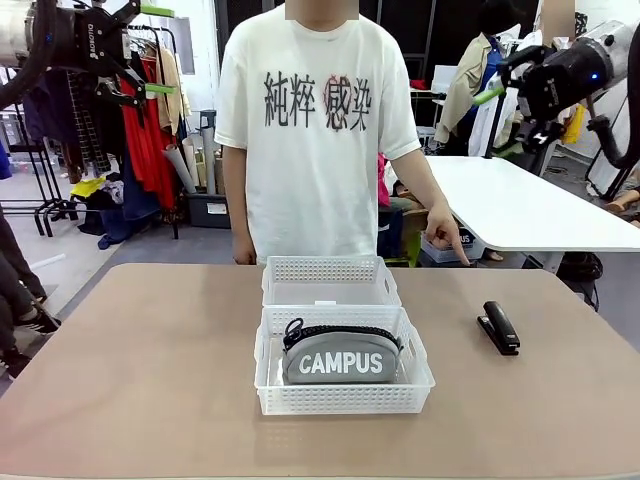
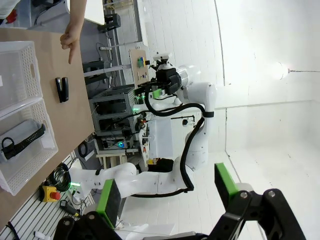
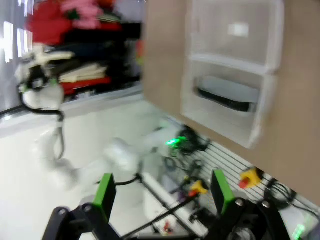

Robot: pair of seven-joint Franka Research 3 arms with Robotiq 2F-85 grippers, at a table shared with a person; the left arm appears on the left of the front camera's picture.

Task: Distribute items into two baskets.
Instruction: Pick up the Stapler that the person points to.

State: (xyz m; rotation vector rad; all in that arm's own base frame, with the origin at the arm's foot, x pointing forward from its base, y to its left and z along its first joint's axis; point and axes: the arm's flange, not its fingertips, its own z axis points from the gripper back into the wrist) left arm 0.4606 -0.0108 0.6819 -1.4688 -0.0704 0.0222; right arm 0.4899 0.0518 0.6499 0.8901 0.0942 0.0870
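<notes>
Placement of the small black stapler decides the coming move. It lies flat on the brown table, to the robot's right of the near basket, a white rectangular plastic basket with lattice walls, and apart from it. Its long axis runs roughly from the robot's side toward the person's side, slightly skewed.

The grey fabric zip pouch lettered "CAMPUS" rests inside the near basket. The far basket, a matching white lattice one, stands directly behind the near basket, touching it or nearly so, and holds no item. The person's hand points down toward the table, beyond the near basket and to its right, near the stapler.

The left gripper and the right gripper both hang high, off to either side of the near basket, jaws spread wide, grasping nothing.

Judgement: the right arm is nearer the stapler. A grasp across its narrow width calls for fingers set crosswise to that axis, with the far basket the likely destination.
</notes>
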